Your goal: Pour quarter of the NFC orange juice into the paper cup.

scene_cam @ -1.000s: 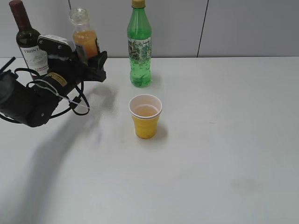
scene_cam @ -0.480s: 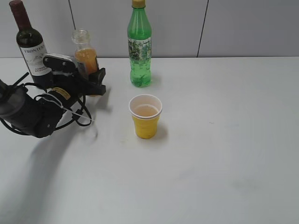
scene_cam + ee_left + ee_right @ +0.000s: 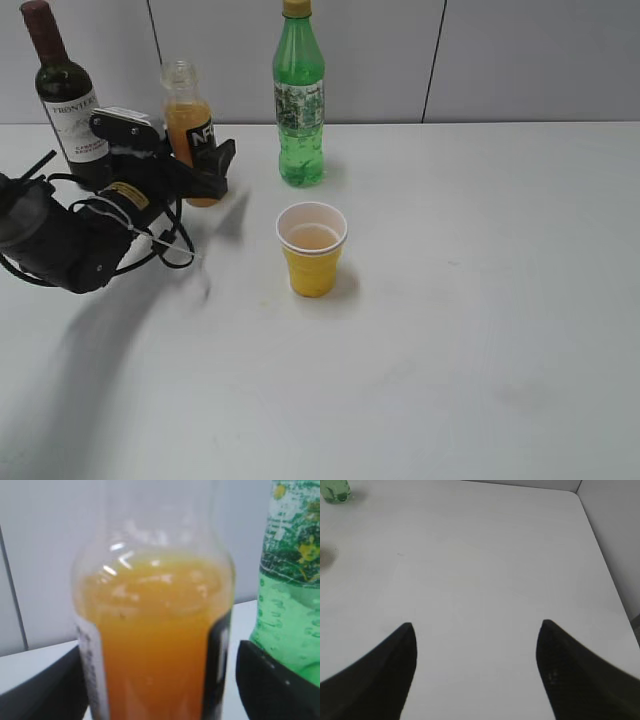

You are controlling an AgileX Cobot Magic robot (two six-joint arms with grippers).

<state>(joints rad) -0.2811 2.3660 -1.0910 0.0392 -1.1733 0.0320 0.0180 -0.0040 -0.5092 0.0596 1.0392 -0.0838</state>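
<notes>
The NFC orange juice stands upright on the table at the back left, uncapped and partly full. It fills the left wrist view. My left gripper has one jaw on each side of the bottle. A thin gap shows beside the right jaw, so it is open. The yellow paper cup stands near the table's middle, to the right of the gripper, with some orange juice in it. My right gripper is open and empty over bare table; it is out of the exterior view.
A dark wine bottle stands just left of the juice bottle, behind my left arm. A tall green bottle stands to its right at the back, also in the left wrist view. The table's right edge runs beside my right gripper.
My left gripper has lowered the juice bottle from a raised position onto the table next to the wine bottle. The jaws have spread, uncovering the NFC label. The cup has not moved.
</notes>
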